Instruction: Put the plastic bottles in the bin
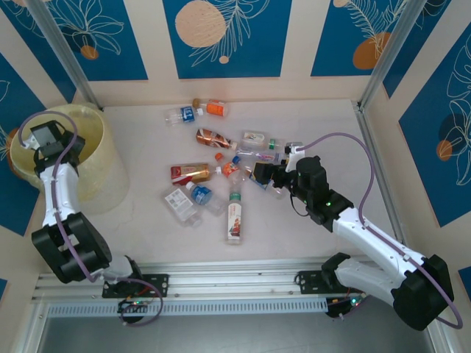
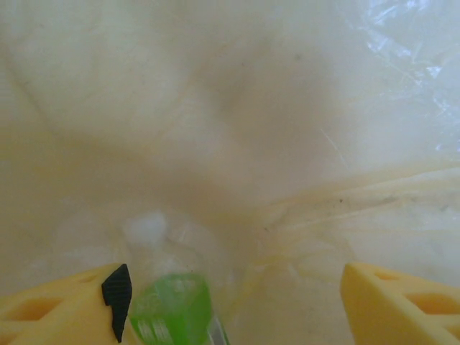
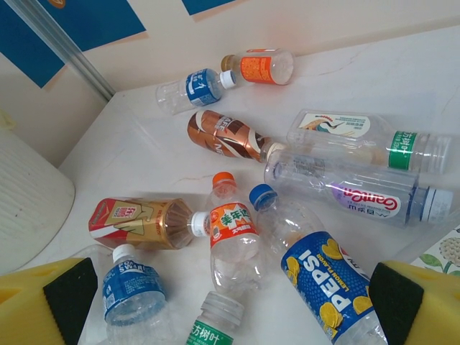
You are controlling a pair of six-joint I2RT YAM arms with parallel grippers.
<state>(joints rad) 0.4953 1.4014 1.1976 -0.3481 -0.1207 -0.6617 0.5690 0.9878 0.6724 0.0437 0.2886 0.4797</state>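
At your left, the left gripper [image 2: 233, 280] hangs inside the bin [image 1: 103, 173], fingers well apart and holding nothing. A blurred green-labelled bottle [image 2: 172, 309] lies below them. The other plastic bottles [image 1: 234, 215] lie mid-table [image 1: 316, 121]. Over them hovers your right gripper [image 1: 259, 175], wide open and empty, above a Pepsi bottle [image 3: 323, 284].

Roughly twelve plastic bottles [image 1: 234, 220] lie loose, one more inside the single bin [image 1: 110, 170].
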